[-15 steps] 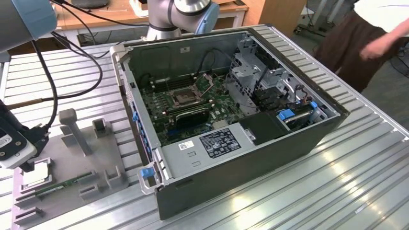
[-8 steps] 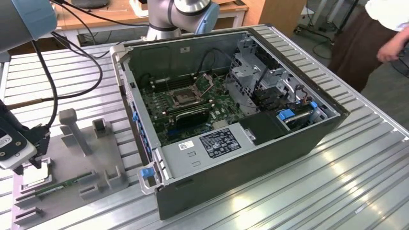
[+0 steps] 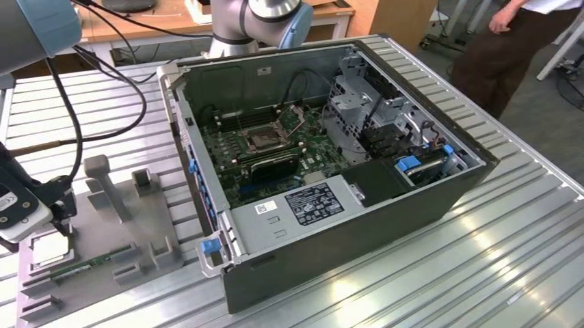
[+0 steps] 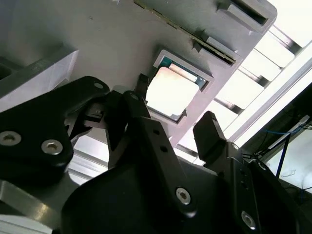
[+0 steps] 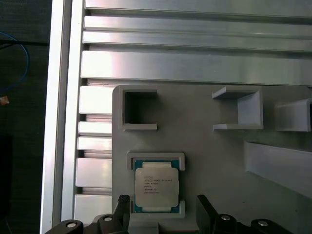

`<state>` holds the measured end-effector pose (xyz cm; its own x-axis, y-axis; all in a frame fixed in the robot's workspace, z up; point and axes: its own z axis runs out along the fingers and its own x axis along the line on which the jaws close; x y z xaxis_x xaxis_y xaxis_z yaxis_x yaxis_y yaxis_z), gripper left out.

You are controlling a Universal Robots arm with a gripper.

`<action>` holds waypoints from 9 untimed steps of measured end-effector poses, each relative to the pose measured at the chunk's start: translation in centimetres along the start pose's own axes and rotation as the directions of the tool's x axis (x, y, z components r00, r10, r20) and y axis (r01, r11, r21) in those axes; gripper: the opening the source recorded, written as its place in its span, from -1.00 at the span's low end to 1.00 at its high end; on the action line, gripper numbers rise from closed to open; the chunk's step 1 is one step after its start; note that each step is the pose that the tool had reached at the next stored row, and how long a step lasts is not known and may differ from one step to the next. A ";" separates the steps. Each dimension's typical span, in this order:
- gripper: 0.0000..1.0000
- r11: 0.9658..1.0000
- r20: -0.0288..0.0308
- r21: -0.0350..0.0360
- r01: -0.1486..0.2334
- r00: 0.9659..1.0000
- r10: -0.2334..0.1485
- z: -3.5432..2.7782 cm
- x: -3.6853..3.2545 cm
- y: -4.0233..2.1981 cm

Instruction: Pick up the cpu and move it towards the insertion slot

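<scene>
- Slatted silver aluminium table: bears all items below.
- Open dark-grey metal computer case: lies on its side at the centre of the exterior view, with the green motherboard exposed.
- Grey plastic pocketed tray: at 8 o'clock from the case.
- Black two-fingered gripper: over the tray's 8 o'clock end. In both wrist views its fingers stand apart, one on each side of the chip pocket, clasping nothing.
- Square metal-framed insertion slot: dark centre, on the motherboard, toward 10 o'clock inside the case.
- Long thin green memory stick: in the tray, at 4 o'clock from the chip.
- Small flat square silvery cpu: flat in its tray pocket between the fingers, well apart from the slot.
</scene>
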<state>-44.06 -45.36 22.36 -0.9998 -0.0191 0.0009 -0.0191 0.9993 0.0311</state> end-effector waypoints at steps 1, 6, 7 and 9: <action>0.29 1.000 0.000 0.000 0.000 1.000 0.000 0.00 0.00 0.00; 0.29 1.000 0.000 0.000 0.000 1.000 0.000 0.53 0.00 -0.02; 0.29 1.000 0.000 0.000 0.000 1.000 0.000 0.67 0.00 -0.02; 0.29 1.000 0.000 0.000 0.000 1.000 0.000 0.90 0.00 -0.03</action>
<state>-44.06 -45.36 21.46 -0.9998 -0.0192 0.0010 -0.0191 0.9993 0.0311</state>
